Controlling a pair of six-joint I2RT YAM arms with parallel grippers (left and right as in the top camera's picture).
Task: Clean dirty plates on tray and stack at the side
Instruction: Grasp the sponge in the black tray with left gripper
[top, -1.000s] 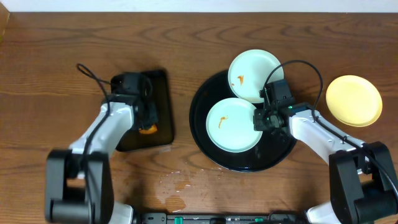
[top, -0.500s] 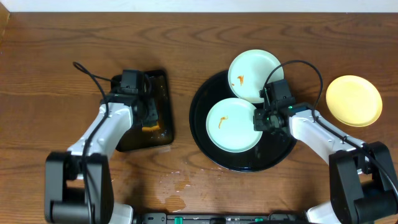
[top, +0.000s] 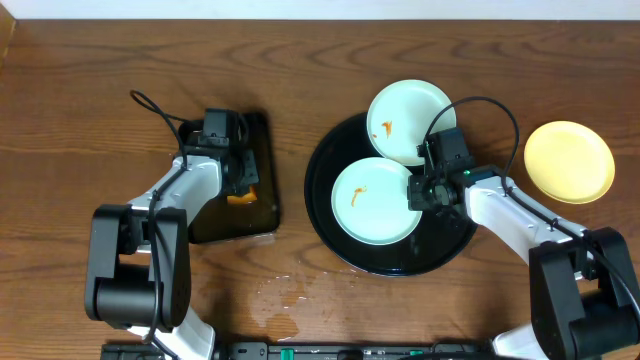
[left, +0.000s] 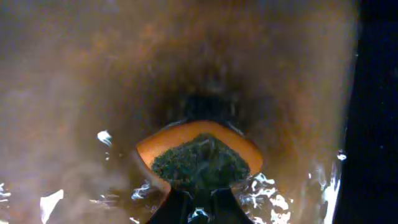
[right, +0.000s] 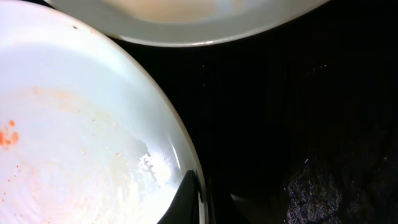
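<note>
The round black tray (top: 330, 235) holds one mint plate (top: 370, 200) with a faint orange smear. A second mint plate (top: 408, 120) with an orange smear rests over the tray's back rim. A yellow plate (top: 569, 161) lies on the table to the right. My right gripper (top: 421, 190) is shut on the front plate's right rim (right: 180, 155), one finger (right: 188, 198) on top. My left gripper (top: 238, 188) is over the small rectangular tray (top: 262, 150), shut on an orange sponge (top: 241, 199) with a green scouring face (left: 199, 163).
The rectangular tray's floor (left: 74, 93) is wet and brownish. A puddle of water (top: 285, 290) lies on the wooden table in front, between the two trays. The left arm's cable (top: 150, 108) loops behind it.
My left gripper stayed shut on the sponge, and the sponge has shifted slightly toward the back. The left arm's elbow swung inward. The right arm and the plates have not moved.
</note>
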